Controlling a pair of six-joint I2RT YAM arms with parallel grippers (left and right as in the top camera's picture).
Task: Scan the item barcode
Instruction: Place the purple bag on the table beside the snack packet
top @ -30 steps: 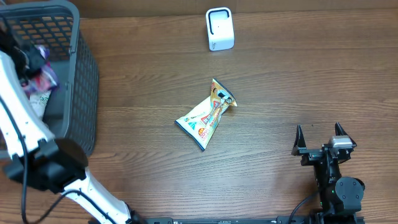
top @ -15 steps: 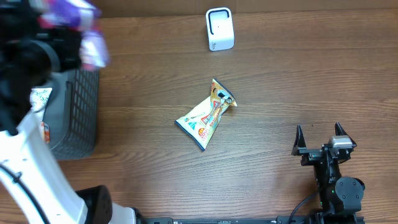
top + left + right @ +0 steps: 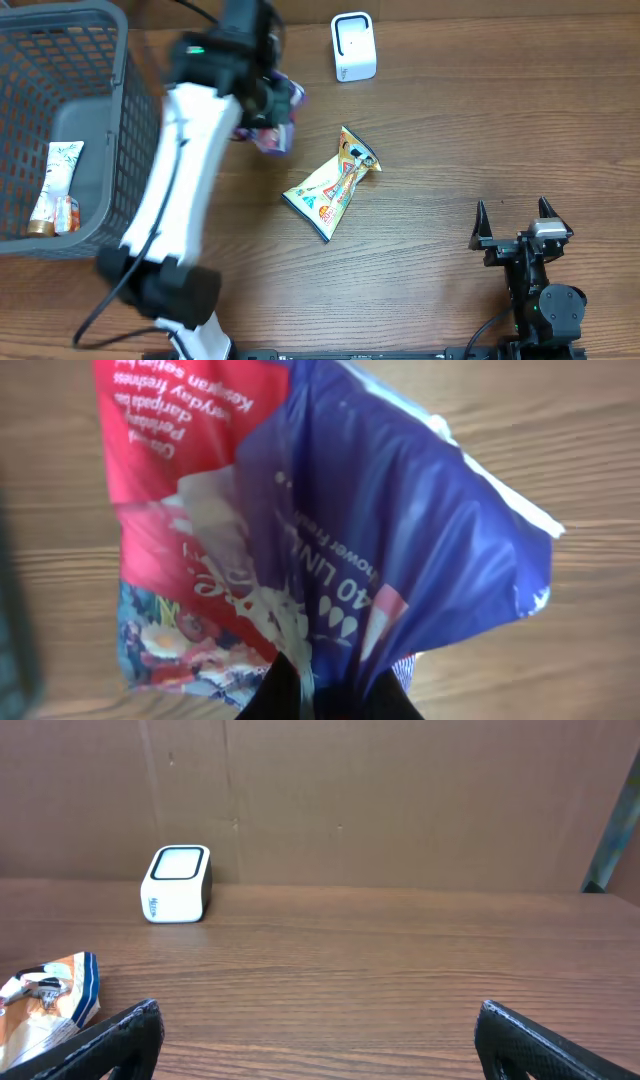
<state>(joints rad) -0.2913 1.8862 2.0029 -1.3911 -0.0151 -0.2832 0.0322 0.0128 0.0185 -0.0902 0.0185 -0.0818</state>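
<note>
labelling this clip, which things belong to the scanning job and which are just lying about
In the job: left gripper, purple packet it grips, white scanner.
Lying about: yellow snack bag, grey basket, tube inside it, open right gripper.

The purple pouch (image 3: pixel 400 560) is thin plastic film, glossy and creased. The snack packet (image 3: pixel 332 185) looks shiny and crinkled too. The barcode scanner (image 3: pixel 353 47) is smooth white plastic, the basket (image 3: pixel 130 120) matt grey plastic mesh. The table (image 3: pixel 450 150) is grained brown wood with a low sheen.

Top-down overhead; low right wrist; common scanner (image 3: pixel 353 46)
</note>
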